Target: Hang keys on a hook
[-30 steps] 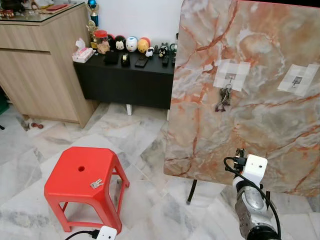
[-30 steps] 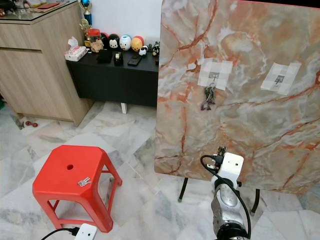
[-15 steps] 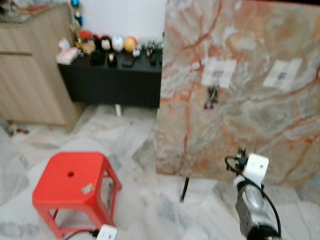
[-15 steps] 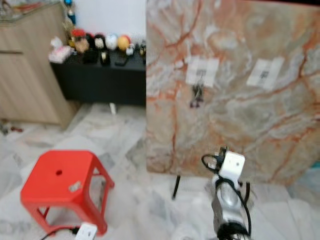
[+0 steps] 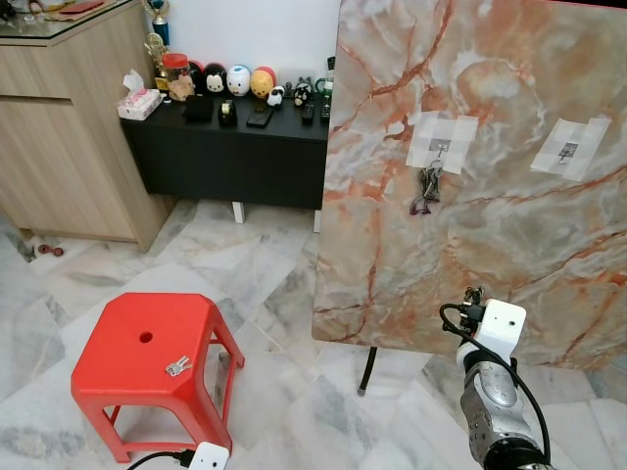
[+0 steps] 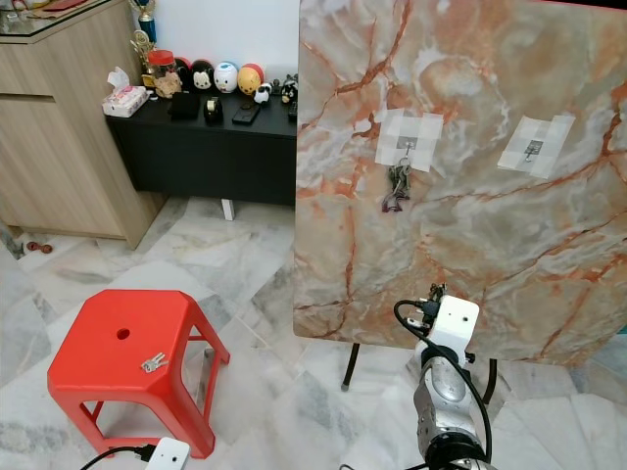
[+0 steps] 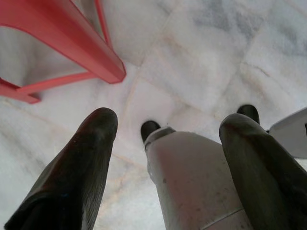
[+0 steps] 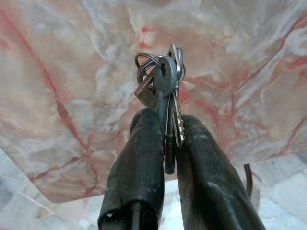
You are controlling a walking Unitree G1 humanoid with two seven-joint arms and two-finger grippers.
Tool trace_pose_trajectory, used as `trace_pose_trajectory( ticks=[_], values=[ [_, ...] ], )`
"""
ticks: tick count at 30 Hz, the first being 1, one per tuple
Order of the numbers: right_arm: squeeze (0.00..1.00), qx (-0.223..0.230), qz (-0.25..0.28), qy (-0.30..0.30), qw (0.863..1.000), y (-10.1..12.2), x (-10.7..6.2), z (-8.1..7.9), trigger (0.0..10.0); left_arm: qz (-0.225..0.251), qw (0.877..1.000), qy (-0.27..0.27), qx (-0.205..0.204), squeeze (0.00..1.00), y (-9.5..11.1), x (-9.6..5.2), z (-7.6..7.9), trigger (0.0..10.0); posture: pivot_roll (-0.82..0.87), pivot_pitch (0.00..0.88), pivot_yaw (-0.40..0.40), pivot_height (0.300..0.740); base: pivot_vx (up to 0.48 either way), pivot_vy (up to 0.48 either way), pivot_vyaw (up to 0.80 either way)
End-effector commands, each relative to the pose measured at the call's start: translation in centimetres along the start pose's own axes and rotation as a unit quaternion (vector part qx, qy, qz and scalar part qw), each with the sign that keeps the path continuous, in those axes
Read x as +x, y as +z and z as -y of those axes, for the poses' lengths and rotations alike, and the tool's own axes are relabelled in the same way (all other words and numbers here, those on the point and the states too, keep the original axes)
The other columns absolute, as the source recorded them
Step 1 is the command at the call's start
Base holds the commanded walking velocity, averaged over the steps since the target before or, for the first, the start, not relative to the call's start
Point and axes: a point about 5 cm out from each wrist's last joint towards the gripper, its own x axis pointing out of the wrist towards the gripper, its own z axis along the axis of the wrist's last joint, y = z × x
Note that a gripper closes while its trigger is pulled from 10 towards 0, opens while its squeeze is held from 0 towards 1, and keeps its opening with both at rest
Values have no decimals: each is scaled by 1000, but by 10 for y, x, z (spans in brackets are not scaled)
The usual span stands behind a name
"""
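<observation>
Your right hand grips keys in front of the marble board.

The board [image 5: 490, 186] stands upright on the floor, with two taped hooks; the left hook [image 5: 440, 148] already carries a bunch [image 5: 427, 190], the right hook [image 5: 569, 152] is bare. A red stool [image 5: 147, 367] stands well apart, with one more small bunch of keys lying on its seat. Your right hand [image 8: 165, 143] pinches the keys [image 8: 163, 86] between its fingers, low before the board. Your left hand [image 7: 168, 134] hangs spread over the floor near the stool.
</observation>
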Motion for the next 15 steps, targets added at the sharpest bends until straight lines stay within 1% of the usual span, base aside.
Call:
trace_pose_trajectory(
  ticks=[1,15],
  values=[
    [0,3,2,-6,1000,3,2,2,10000,-17,1000,-8,-2,0,-8,-2,4,10000,58,0,-80,740,244,0,-694],
    [0,-3,4,-10,1000,2,1,3,10000,-18,1000,-6,-2,0,-9,-2,2,10000,65,0,-80,740,262,0,0]
  ],
)
